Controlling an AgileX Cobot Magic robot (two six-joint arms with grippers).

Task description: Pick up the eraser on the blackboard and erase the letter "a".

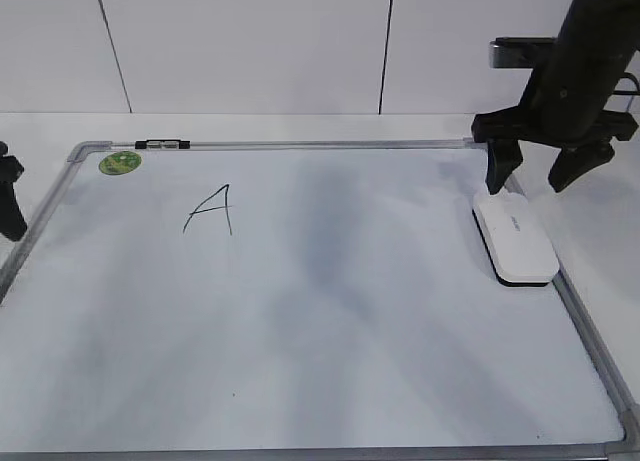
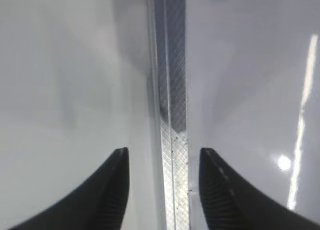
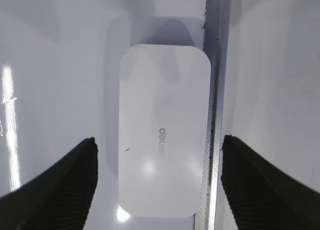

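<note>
The blackboard (really a glossy white dry-erase board) fills most of the exterior view, with a thin grey metal frame and rounded corners. Its near part is bare, apart from a tiny dark speck.

Further back on the right, the eraser lies flat on the board with its long side tight against the right frame rail. It's a white rounded-rectangular plastic block, and a black underside shows along its near edge. The right gripper hovers just above its far end with its claw spread wide, holding nothing.

The right wrist view adds what the exterior can't: the eraser sits between the two dark ribbed fingers, touching neither, and there's grey "deli" lettering on its smooth top. You also see the frame rail running along the eraser's edge.

On the far left there's a capital "A" in black marker, and a round green sticker at the far-left corner. I can't spot a lowercase "a" in any view.

The left gripper is barely visible at the left edge. The left wrist view shows its claw spread, empty, straddling a cross-hatched metal frame strip.
</note>
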